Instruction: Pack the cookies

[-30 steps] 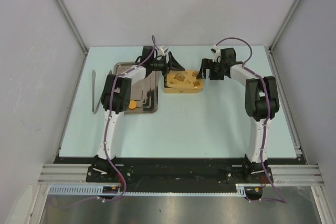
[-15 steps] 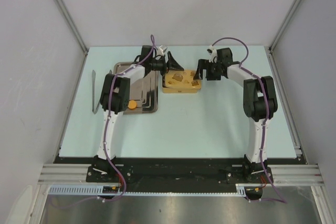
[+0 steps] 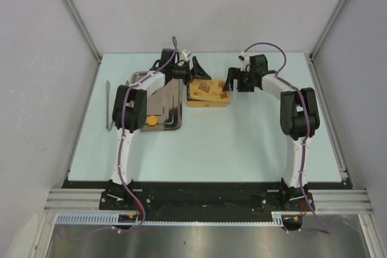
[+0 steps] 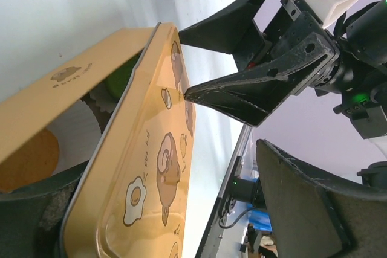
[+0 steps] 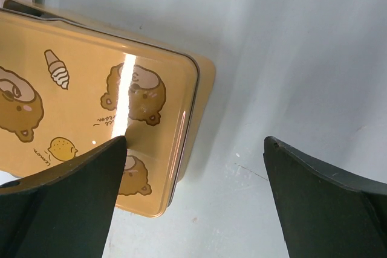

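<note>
Both arm bases are bolted at the near edge of the desk (image 3: pixel 230 143), L one on the left, R one on the right. Each arm rises to an elbow approx. mid-desk, then the forearm folds inward and far, so the two wrists face each other across the tin.

Mid-to-far left: metal tray (image 3: pixel 166 129) w/ one orange cookie (image 3: pixel 152 121) lying at its near edge, well apart from both pincers. A thin metal tool (image 3: pixel 109 106) lies on the desk just left of the tray.

Just right of the tray: yellow tin (image 3: pixel 208 102). Its lid (image 4: pixel 151 167), printed w/ bears and eggs, sits tilted, one long side lifted off the box. Through the gap the L wrist cam shows a white paper liner (image 4: pixel 72 131) w/ another orange cookie (image 4: pixel 24 161) on it, and a green cookie (image 4: pixel 124 77) deeper inside.

Left pincer (image 3: pixel 199 72): at the tin's far-left corner, pointing right, fingers spread wide w/ the lid between them. One finger sits against the lid's rim; the other stands apart from it. Released, not clamping.

Right pincer (image 3: pixel 232 83): at the tin's right end, pointing left and down. Fingers also wide apart, one over the lid's corner and the other over bare desk. In the L wrist cam, one fingertip meets the lid's raised edge. Released too.
</note>
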